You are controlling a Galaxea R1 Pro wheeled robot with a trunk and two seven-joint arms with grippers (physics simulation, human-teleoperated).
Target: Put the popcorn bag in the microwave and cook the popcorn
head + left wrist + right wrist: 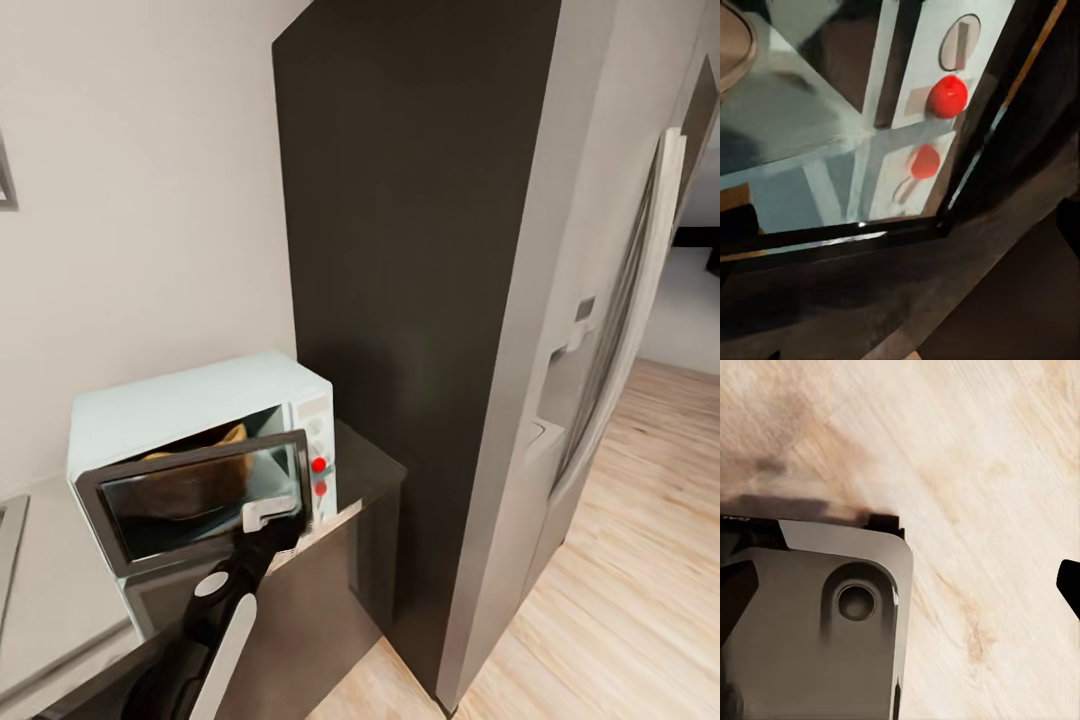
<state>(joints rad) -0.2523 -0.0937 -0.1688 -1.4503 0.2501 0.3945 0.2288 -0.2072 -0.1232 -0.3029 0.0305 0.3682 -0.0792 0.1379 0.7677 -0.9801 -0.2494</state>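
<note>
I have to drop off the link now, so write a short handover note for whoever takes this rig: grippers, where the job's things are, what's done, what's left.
Left gripper: at the lower right corner of the microwave door; open or shut, cannot tell.
Right gripper: aimed down at the wood floor; state not visible.
Popcorn bag: inside the microwave, on the countertop beside the dark cabinet.
Done: bag loaded.
Left: the door looks ajar, swung out at the right; push it shut, then start heating at the red knobs.

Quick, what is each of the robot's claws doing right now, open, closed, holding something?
Left gripper: at the microwave door's edge; open or closed cannot be told.
Right gripper: over the wood floor; open or closed cannot be told.
</note>
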